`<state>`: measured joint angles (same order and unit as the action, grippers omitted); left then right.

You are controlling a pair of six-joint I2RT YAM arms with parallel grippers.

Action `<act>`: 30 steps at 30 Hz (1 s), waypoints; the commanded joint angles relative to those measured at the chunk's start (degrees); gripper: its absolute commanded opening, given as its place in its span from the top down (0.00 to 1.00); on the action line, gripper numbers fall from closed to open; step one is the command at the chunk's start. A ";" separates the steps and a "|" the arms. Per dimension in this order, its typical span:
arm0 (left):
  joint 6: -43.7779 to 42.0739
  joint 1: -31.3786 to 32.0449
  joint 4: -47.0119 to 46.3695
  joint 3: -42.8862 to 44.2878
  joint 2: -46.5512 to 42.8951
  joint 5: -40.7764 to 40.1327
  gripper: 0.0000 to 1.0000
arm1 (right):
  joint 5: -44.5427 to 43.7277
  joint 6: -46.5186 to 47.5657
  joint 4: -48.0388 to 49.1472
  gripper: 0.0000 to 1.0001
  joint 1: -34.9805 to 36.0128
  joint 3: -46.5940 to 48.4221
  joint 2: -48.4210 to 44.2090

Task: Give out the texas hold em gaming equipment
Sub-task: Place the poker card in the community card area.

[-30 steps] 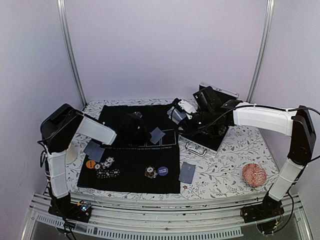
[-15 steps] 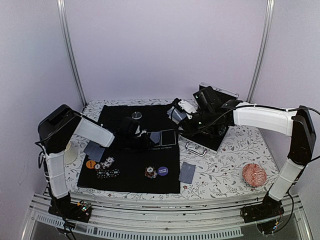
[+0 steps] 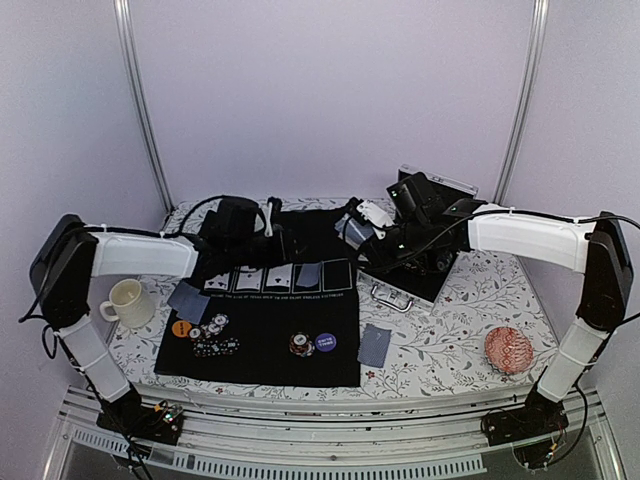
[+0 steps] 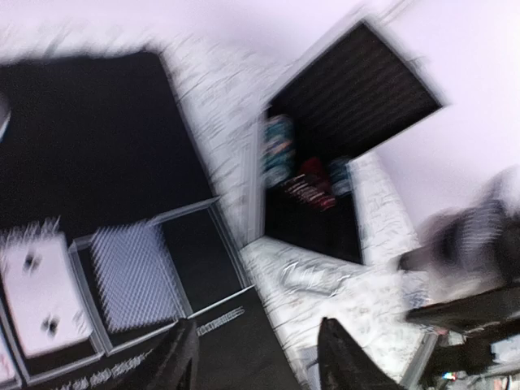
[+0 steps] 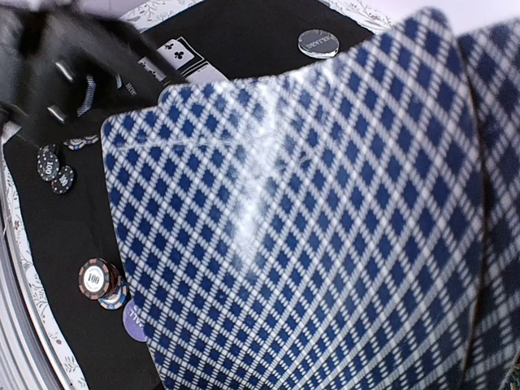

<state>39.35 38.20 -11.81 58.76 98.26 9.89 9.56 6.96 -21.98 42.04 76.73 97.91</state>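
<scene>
A black mat (image 3: 260, 360) carries a printed row of card slots. Three white-faced playing cards (image 3: 247, 278) lie in it, then a blue-backed card (image 3: 308, 276) (image 4: 130, 276). My left gripper (image 3: 285, 240) (image 4: 262, 357) hovers behind that row, open and empty. My right gripper (image 3: 355, 228) is shut on a deck of blue-backed cards (image 5: 309, 219) that fills its wrist view. Poker chips (image 3: 300, 344) and a purple button (image 3: 325, 342) lie at front centre. An orange button (image 3: 181, 328) and more chips (image 3: 213, 325) lie at front left. A silver button (image 5: 318, 42) shows at the mat's far edge.
An open black case (image 3: 415, 262) with chip rows (image 4: 309, 179) stands behind the mat's right edge, its metal handle (image 3: 390, 298) in front. A cream mug (image 3: 125, 300) sits left of the mat, a red patterned disc (image 3: 508, 350) far right. Face-down cards lie at left (image 3: 188, 300) and right (image 3: 375, 344).
My left gripper let go of the blue-backed card, which now lies flat in the fourth slot. It opened and drew back and up; the left arm swung off the mug. The right arm stayed put.
</scene>
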 commanded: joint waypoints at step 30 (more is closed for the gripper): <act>-32.30 -3.54 19.95 18.89 -2.89 20.37 0.39 | 0.53 4.11 0.16 0.63 4.64 2.72 -1.63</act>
<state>8.88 35.07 6.50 75.70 94.74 31.46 9.47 10.57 -22.68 46.24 77.41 97.06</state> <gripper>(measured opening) 0.602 0.374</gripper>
